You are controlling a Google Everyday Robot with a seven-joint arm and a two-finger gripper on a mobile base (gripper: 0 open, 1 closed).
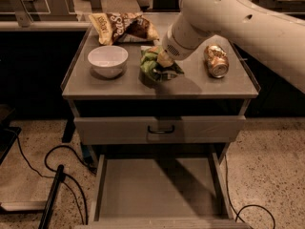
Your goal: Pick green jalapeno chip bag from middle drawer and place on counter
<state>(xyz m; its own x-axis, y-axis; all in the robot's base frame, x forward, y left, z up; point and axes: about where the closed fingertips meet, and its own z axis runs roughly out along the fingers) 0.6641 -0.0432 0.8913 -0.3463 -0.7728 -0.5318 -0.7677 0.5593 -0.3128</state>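
The green jalapeno chip bag [152, 67] is over the middle of the counter [119, 84], at or just above its surface; I cannot tell if it touches. My gripper [164, 61] comes down from the upper right at the end of the big white arm and is shut on the bag's right side; the arm hides most of it. The middle drawer [157, 190] is pulled out wide at the bottom of the view, its grey floor bare and crossed by the arm's shadow.
A white bowl [107, 60] stands left of the bag. A brown-and-cream chip bag [125, 26] lies at the back. A can [216, 60] lies on its side at the right. The closed upper drawer front [159, 129] has a black handle. Cables [57, 175] run over the floor at left.
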